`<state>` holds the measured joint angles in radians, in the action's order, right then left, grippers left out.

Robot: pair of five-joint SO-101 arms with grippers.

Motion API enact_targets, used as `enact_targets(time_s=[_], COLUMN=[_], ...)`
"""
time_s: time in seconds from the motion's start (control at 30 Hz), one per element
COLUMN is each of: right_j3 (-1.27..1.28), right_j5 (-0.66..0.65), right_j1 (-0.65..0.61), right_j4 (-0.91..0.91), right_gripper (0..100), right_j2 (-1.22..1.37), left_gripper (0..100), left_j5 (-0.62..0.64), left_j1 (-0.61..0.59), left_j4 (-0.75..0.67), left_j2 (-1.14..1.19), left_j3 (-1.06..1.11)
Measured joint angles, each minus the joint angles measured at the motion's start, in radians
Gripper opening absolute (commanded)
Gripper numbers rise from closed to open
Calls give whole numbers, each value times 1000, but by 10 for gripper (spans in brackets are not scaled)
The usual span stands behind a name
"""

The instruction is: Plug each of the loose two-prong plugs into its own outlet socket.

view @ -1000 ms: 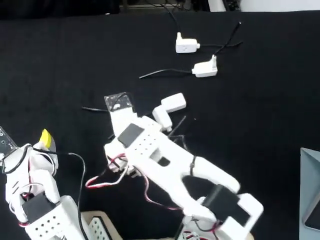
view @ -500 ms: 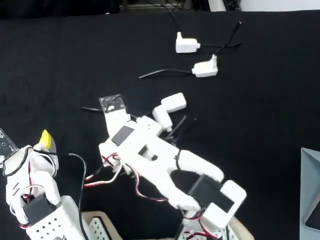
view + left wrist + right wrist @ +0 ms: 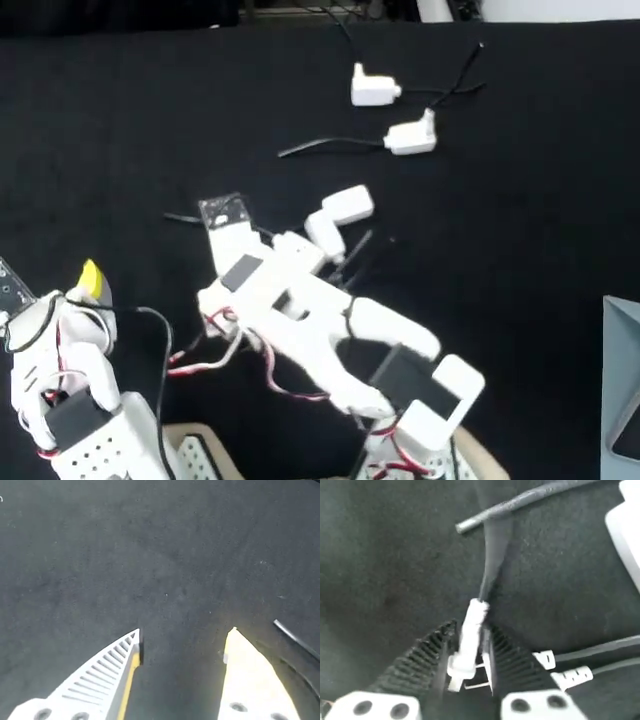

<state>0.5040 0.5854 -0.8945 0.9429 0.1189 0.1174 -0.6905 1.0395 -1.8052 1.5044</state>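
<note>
One small white two-prong plug [image 3: 467, 640] sits pinched between the black ribbed fingers of the right pincer [image 3: 469, 626]. Its long axis runs out along the fingers, and its black cord [image 3: 492, 555] leads away over the black cloth tabletop [image 3: 380, 555]. We see its thin metal prongs back near the palm, so we judge the plug needs turning before it can meet a socket. The nearest white blocky socket piece [image 3: 627, 530] lies close by, off to one side of that pincer. In the high view, two white corded pieces [image 3: 372, 88] lie well apart from it at the far side. The left pincer [image 3: 185, 635] hovers spread over bare cloth, holding nothing, so the right arm is nearer.
</note>
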Motion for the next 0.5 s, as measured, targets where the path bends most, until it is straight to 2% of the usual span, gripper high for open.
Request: enact_targets(time_s=[0.17,0.3,0.4,0.5], right_j3=[15,15,15,15], right_j5=[0,-61,-146,-290], right_j1=[0,0,21,83], right_j4=[-18,15,43,49], right_gripper=[13,13,13,13], right_j2=[0,-21,-92,-166], left_gripper=[271,271,271,271], left_j5=[0,0,0,0], left_j1=[0,0,0,0], left_j4=[0,0,0,0], left_j2=[-3,-3,-3,-3], left_j3=[2,2,2,2])
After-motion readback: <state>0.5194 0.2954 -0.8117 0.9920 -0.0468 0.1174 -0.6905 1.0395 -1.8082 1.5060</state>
